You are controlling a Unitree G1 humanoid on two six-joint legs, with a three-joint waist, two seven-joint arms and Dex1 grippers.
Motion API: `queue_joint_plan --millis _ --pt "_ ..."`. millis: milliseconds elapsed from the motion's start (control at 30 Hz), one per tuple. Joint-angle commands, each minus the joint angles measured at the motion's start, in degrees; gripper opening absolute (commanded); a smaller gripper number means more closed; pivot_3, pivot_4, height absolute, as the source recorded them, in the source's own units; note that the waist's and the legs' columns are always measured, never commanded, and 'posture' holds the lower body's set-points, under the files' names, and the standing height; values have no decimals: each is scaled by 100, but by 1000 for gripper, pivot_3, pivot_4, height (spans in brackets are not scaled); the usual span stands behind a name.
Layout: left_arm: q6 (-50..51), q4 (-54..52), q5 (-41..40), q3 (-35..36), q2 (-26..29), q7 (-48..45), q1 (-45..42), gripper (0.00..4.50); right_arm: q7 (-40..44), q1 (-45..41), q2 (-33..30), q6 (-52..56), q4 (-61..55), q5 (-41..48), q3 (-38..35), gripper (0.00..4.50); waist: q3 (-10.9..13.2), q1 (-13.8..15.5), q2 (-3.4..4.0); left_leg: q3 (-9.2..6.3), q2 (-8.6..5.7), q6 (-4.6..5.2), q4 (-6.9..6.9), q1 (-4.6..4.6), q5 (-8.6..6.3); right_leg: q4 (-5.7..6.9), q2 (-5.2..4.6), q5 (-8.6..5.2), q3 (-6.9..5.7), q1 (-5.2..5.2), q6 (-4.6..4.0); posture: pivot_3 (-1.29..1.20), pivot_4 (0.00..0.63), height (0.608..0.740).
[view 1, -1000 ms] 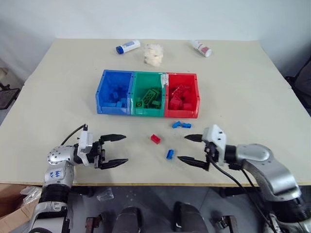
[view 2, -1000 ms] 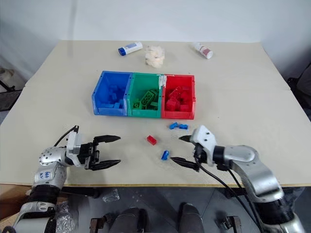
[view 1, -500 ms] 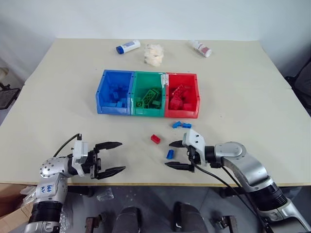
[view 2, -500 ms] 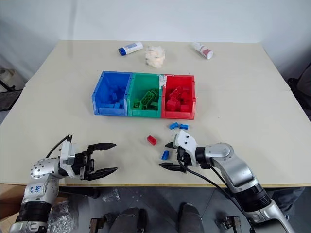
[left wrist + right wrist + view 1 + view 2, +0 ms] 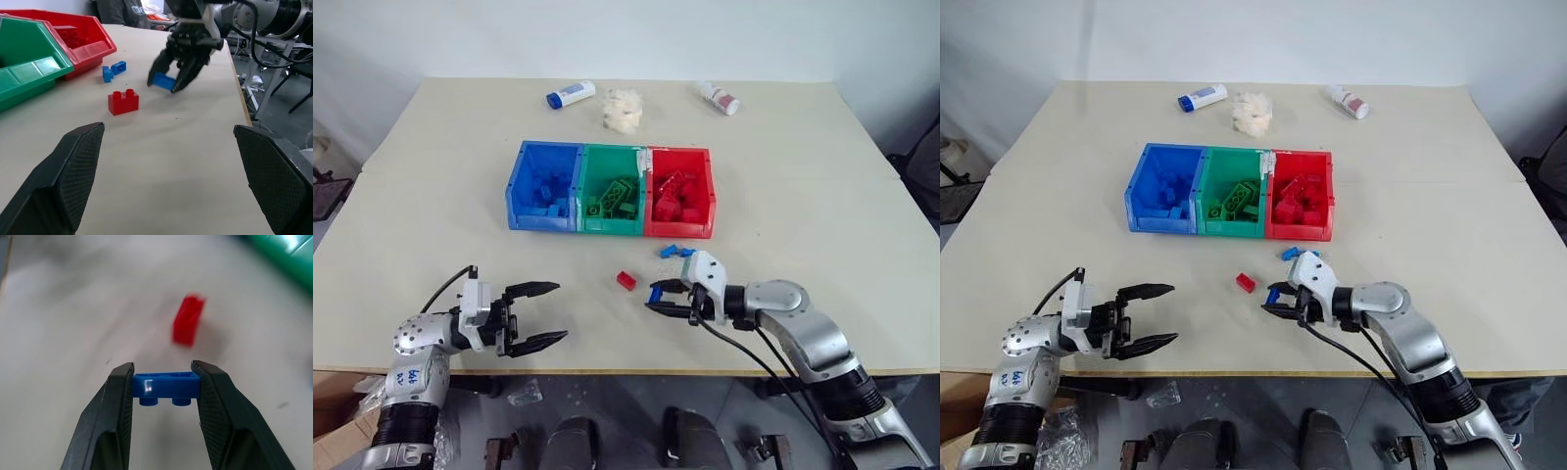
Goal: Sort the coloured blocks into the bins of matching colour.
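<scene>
My left gripper [image 5: 536, 313] low over the near table edge, fingers spread wide, pointing level toward my right, my right gripper [image 5: 165, 390] reaching inward to my left, tilted slightly down, fingers clamped on a small blue block [image 5: 166, 386], right forearm angled across the near edge

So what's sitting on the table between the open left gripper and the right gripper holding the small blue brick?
Only the small red studded brick, slightly off that line, on bare tabletop, seen in the left wrist view.
</scene>
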Motion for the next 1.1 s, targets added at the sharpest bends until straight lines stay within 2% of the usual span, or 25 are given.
queue_joint_plan --millis 33,300,633,800,900,967,1000,1100 --pt "-108 109 -56 22 2 -63 -141 4500 -220 -358 209 16 -88 127 -230 1446 0 -10 0 0 0 0 -1 0 0 0 0 0 1 0 0 0 150 740" --pt "-235 256 -47 69 9 -67 -236 4500 -439 -1426 945 -551 1137 -221 -44 1446 0 -84 0 3 0 0 -3 -1 0 2 0 0 0 -3 0 0 150 740" --pt "-237 -194 -114 192 6 177 231 4500 -487 -2708 1908 -1549 3073 -624 38 1446 0 -203 0 4 1 -4 -11 0 2 10 0 -1 1 -10 -1 0 150 740" --pt "-228 -426 -132 238 -18 350 438 4500 -639 -3616 2582 -2238 4511 -793 -53 1446 0 -269 1 4 4 -6 -10 0 3 13 0 -1 1 -11 -1 0 150 740" --pt "-217 -527 -138 245 -28 417 520 4500 -1008 -4316 3078 -2797 5589 -906 -189 1446 1 -314 2 4 4 -6 -13 0 3 13 0 -1 2 -12 -2 0 150 740" --pt "-206 -565 -133 245 -39 469 536 4500 -1512 -4794 3471 -3268 6305 -792 -527 2174 1 -333 2 4 6 -10 -17 0 5 16 3 -2 2 -16 -4 0 150 740" --pt "-202 -581 -131 241 -41 488 542 4500 -1722 -4963 3618 -3406 6570 -740 -680 2399 1 -335 3 4 9 -11 -21 0 5 15 6 -3 1 -16 -5 0 150 740" --pt "-198 -630 -134 241 -50 536 551 4500 -1986 -5071 3918 -4145 6981 -847 -816 3366 -1 -304 -1 5 16 -17 -21 1 2 14 10 -3 0 -15 -6 0 150 740"
